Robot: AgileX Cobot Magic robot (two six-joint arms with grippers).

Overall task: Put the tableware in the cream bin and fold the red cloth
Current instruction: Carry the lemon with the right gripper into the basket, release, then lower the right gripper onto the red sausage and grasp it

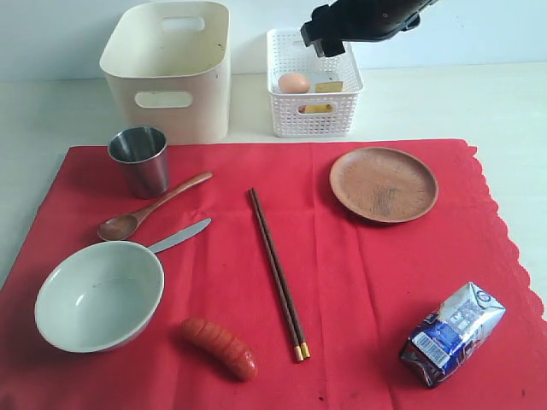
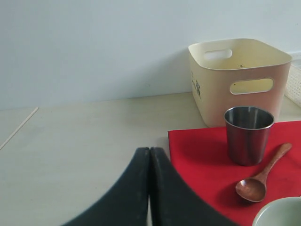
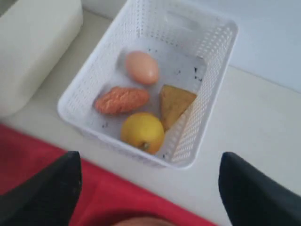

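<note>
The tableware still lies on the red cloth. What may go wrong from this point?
1. The sausage and the milk carton also lie on the red cloth; they might go into the cream bin by mistake or get folded inside.
2. One end of the knife is hidden behind the bowl; lifting the bowl may drag it.
3. The chopsticks are thin and lie flat, close together; a grip may catch only one.

The desk [image 1: 513, 102] is viewed from the front and steeply above by the exterior view, the cream bin [image 1: 205, 94] lying at 11 o'clock and the white basket [image 1: 312, 124] at 12 o'clock; the bin and steel cup [image 1: 141, 158] are shared with the low, near-level left wrist view; the basket is looked down on closely by the right wrist view.
</note>
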